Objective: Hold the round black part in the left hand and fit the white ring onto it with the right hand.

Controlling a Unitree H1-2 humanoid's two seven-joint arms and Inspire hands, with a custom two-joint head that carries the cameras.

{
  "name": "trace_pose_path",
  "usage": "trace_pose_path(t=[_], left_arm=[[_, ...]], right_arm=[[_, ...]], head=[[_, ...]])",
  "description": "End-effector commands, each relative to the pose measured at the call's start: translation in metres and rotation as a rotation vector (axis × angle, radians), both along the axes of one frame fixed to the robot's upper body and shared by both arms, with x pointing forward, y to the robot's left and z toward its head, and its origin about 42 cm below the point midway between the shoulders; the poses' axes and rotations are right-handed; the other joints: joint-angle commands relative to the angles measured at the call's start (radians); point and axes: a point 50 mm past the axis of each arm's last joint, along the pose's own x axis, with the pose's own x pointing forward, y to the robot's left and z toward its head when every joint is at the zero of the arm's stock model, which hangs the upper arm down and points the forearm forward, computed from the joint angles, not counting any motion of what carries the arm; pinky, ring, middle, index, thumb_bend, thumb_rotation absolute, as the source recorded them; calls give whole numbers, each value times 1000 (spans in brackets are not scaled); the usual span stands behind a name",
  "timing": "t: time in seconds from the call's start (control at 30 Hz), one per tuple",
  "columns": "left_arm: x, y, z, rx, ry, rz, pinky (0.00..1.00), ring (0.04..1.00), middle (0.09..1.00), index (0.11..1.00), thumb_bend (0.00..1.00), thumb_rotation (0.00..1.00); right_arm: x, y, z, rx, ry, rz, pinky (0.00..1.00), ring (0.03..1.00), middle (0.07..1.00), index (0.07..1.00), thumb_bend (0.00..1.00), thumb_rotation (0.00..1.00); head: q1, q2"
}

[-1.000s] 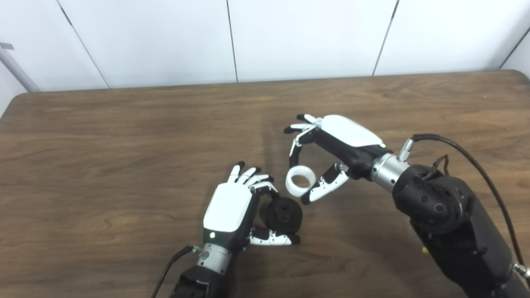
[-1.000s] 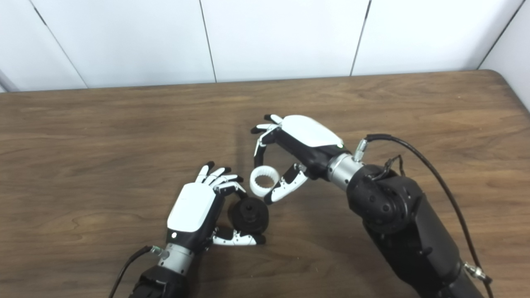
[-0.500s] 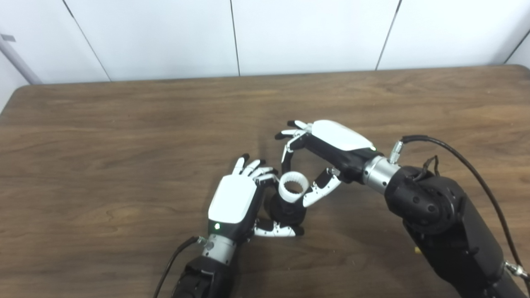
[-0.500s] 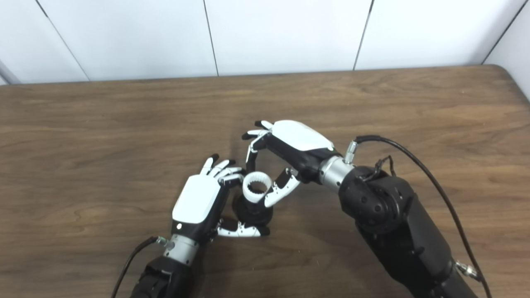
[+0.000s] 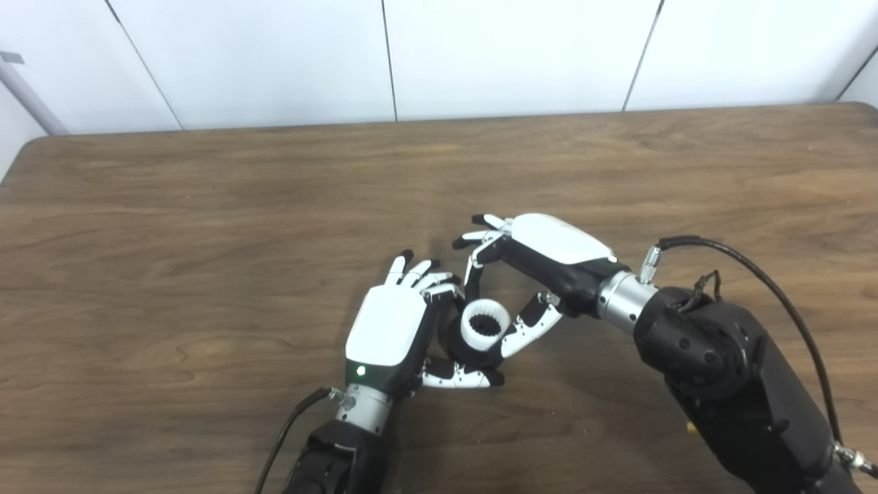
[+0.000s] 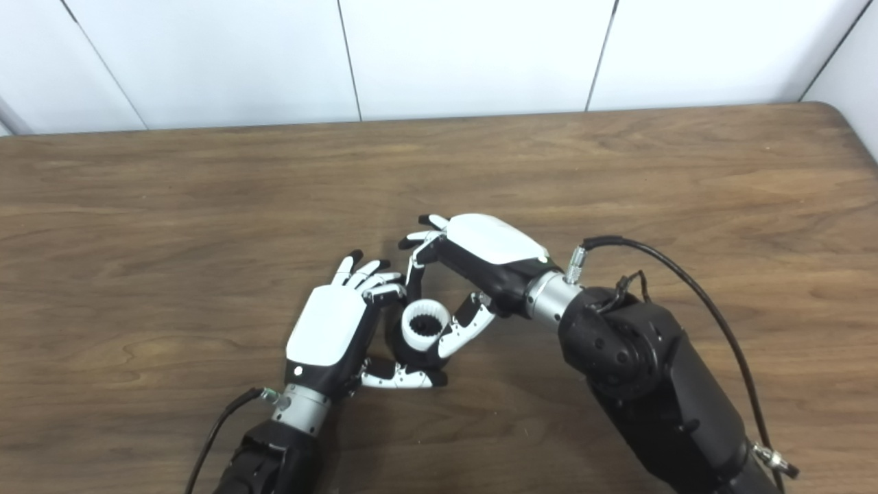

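My left hand [image 5: 387,329] grips the round black plastic part [image 5: 468,351]; my right hand [image 5: 542,264] pinches the toothed white plastic ring [image 5: 485,324] directly atop it, bores seemingly aligned; next I press down

1. Toothed white plastic ring [image 5: 485,324]: plain white, dark inside the bore.
2. Round black part [image 5: 464,351]: solid matte black.
3. Left hand [image 5: 392,331]: glossy white back, black fingertips, one green light at the wrist end.
4. Right hand [image 5: 542,257]: white shell over black, silver wrist cuff.
5. Brown wood-grain table [image 5: 206,226]: dark brown, streaked lengthwise.
6. White panelled wall [image 5: 274,62]: white, thin dark seams.
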Motion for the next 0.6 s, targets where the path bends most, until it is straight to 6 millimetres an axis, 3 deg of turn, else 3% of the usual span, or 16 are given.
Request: trace_pose_path(t=[0.0, 0.57], left_arm=[[4, -1, 7, 7, -35, 0, 1000, 888, 772, 484, 525, 55], [4, -3, 8, 2, -33, -2, 1000, 887, 772, 483, 525, 54]], right_arm=[[2, 1, 9, 3, -64, 15, 1000, 1000, 886, 484, 522, 136], [3, 2, 3, 8, -59, 9, 1000, 1000, 886, 484, 521, 135]], head=[[1, 1], [4, 6]])
